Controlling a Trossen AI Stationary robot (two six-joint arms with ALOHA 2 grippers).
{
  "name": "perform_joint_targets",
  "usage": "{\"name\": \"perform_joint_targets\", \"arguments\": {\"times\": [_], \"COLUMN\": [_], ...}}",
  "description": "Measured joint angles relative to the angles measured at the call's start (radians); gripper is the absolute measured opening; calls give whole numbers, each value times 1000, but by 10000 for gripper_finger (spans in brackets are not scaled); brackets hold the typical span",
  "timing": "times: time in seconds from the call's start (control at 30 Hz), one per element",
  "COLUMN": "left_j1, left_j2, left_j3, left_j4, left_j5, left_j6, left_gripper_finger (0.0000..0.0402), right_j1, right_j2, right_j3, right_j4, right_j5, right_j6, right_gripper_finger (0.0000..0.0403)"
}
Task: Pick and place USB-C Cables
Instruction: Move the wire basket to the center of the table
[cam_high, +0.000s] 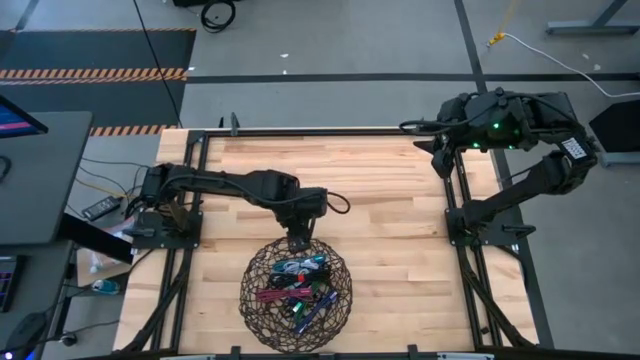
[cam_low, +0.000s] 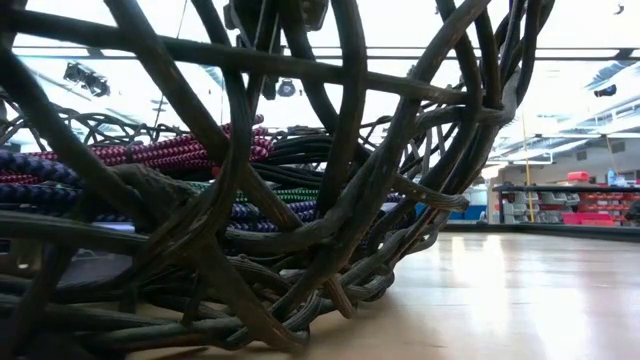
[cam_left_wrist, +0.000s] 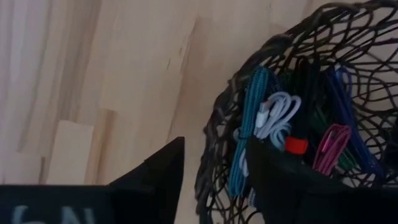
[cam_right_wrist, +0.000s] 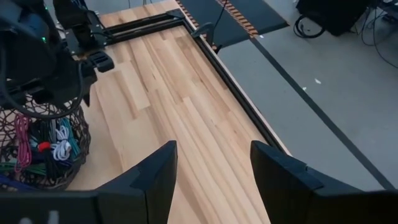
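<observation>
A round dark wire-mesh basket (cam_high: 296, 295) sits on the wooden table near its front edge. Several coiled USB-C cables (cam_high: 297, 283) lie inside it: teal (cam_left_wrist: 252, 118), light grey (cam_left_wrist: 278, 115), pink (cam_left_wrist: 333, 146) and blue (cam_left_wrist: 342, 93) ones. The low view shows a maroon one (cam_low: 170, 152) through the mesh. My left gripper (cam_left_wrist: 214, 180) hangs open over the basket's far rim (cam_left_wrist: 217, 130), pointing steeply down, with nothing between its fingers. My right gripper (cam_right_wrist: 214, 174) stands open and empty, raised at the table's far right corner (cam_high: 440, 160).
Black frame rails (cam_high: 455, 200) run along the table's left, right and far edges. Bare wood (cam_high: 380, 200) lies between the basket and the right arm. The basket fills most of the low view (cam_low: 330, 250).
</observation>
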Motion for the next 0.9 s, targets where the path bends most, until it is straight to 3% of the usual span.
{"name": "perform_joint_targets", "arguments": {"times": [0.27, 0.53, 0.9], "left_j1": [-12, -41, -30], "left_j2": [15, 18, 18], "left_j3": [-14, -122, -288], "left_j4": [-45, -37, 128], "left_j5": [-2, -3, -19], "left_j6": [60, 62, 25], "left_gripper_finger": [223, 218, 210], "right_j1": [0, 0, 0], "right_j2": [0, 0, 0], "right_j3": [0, 0, 0], "right_j4": [-1, -2, 4], "right_j5": [-23, -24, -24], "right_j6": [0, 0, 4], "right_gripper_finger": [210, 210, 210]}}
